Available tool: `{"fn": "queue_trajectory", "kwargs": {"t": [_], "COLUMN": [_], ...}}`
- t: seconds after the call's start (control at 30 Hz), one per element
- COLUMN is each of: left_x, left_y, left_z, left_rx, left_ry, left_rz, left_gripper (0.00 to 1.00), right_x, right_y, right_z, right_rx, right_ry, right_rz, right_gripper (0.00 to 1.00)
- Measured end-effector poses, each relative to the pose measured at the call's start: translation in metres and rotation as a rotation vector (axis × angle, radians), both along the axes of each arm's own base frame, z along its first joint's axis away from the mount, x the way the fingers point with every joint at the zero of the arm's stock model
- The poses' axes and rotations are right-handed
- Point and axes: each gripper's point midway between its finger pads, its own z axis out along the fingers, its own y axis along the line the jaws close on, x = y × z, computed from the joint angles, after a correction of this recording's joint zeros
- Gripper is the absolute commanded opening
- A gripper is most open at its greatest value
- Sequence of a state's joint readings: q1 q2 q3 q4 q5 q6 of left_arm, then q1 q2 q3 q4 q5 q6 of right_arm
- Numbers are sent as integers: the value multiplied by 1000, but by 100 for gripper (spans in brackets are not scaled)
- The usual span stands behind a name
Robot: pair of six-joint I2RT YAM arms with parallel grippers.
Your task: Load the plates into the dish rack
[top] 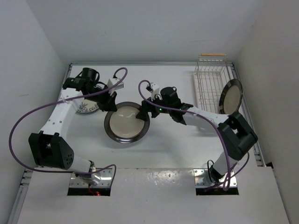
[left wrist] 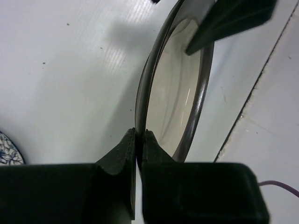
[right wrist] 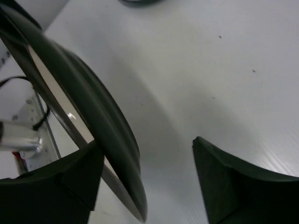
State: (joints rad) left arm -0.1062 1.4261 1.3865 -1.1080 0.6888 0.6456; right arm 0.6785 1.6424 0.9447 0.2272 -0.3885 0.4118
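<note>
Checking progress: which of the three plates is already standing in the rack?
The cream plate on edge at the dish rack's right side. The other dark-rimmed plate is mid-table; the blue floral plate lies at far left.

Cream plate [top: 126,122] is hemmed in on two sides. The left gripper [top: 112,105] is pinched on its left rim, and the right gripper [top: 145,112] sits at its right rim with jaws spread. The blue floral plate [top: 88,108] lies just to the left, under the left arm. Open worktop [top: 173,144] lies in front of the cream plate. The right arm crosses the way to the dish rack [top: 210,81]. A racked plate [top: 232,96] stands along the rack's right side; the slots beyond it are free.
</note>
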Motion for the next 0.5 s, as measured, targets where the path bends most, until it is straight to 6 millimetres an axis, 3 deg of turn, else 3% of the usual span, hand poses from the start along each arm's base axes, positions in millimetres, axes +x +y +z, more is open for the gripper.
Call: {"fn": "queue_trajectory", "kwargs": {"t": [0.03,0.07,0.13,0.17,0.23,0.27,0.3,0.43,0.5], "left_x": [-3,-5,-7,-6,6,6,6,20,33], "left_y": [-1,-1,-1,0,3,5,5,9,20], "left_z": [-1,-2,-2,-2,2,3,4,10,19], "left_rx": [-1,0,2,4,8,3,-4,6,22], "left_ry": [11,20,30,26,-7,2,16,2,-27], "left_rz": [-6,-10,-9,-9,24,45,62,159,239], "left_gripper": [0,0,0,0,2,8,16,67,73], "right_x": [1,2,-2,-4,-17,-18,-18,-13,-5], "right_y": [7,13,23,26,31,32,32,14,-3], "right_z": [2,3,8,8,9,10,12,21,28], "right_rx": [17,34,84,85,105,109,110,67,24], "right_ry": [-4,-4,22,19,17,1,-7,-28,-54], "right_rz": [9,17,34,41,102,105,101,18,-51], "right_gripper": [60,36,7,1,0,0,0,0,0]}}
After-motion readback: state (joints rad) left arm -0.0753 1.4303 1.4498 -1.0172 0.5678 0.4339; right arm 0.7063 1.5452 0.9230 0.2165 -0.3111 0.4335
